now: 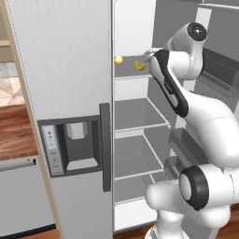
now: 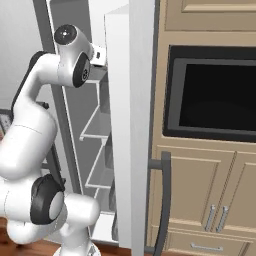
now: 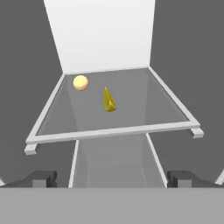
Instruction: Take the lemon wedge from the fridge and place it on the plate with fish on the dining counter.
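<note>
The fridge (image 1: 60, 93) fills the left base view, right door open. Its upper glass shelf (image 3: 144, 105) holds a round pale fruit (image 3: 80, 82) and, just right of it at frame centre, the lemon wedge (image 3: 108, 100). The gripper (image 3: 112, 178) stands fully open, short of the shelf.

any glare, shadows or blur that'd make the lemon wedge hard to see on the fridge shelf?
Hand view: lemon wedge sharp, evenly lit, faint shadow on the glass shelf, no glare. Left base view: wedge tiny but distinct beside the round fruit; slightly soft rendering.
</note>
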### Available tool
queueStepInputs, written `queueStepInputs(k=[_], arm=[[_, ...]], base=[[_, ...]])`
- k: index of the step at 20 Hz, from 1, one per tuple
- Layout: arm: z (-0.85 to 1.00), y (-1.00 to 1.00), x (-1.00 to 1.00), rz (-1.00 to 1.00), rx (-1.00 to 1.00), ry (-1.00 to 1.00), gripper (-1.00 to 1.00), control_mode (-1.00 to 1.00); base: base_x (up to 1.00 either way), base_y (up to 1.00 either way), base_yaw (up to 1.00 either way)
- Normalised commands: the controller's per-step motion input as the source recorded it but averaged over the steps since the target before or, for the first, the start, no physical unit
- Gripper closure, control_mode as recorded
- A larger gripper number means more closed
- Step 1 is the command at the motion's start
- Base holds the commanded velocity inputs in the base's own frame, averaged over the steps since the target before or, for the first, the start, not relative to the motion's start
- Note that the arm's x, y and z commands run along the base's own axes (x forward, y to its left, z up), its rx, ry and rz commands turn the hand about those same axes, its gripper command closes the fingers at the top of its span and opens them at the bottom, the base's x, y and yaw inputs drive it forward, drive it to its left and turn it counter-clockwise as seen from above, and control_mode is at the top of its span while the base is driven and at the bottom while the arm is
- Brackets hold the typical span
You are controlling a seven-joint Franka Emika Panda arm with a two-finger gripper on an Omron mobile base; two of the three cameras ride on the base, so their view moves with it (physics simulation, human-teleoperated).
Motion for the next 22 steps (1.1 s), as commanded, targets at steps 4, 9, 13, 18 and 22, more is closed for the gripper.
queueStepInputs(k=[4, 9, 13, 18, 22], arm=[[-0.01, 0.00, 0.73, 0.00, 0.00, 0.06, -1.00, -1.00], [0.00, 0.00, 0.74, 0.00, 0.00, 0.15, -1.00, -1.00], [0.00, 0.00, 0.19, 0.00, 0.00, 0.04, -1.00, -1.00], [-0.10, 0.00, 0.02, 0.00, 0.00, 0.03, -1.00, -1.00], [-0.44, 0.00, 0.00, 0.00, 0.00, 0.00, -1.00, -1.00]], base=[[0.00, 0.00, 0.00], [0.00, 0.00, 0.00], [0.00, 0.00, 0.00], [0.00, 0.00, 0.00], [0.00, 0.00, 0.00]])
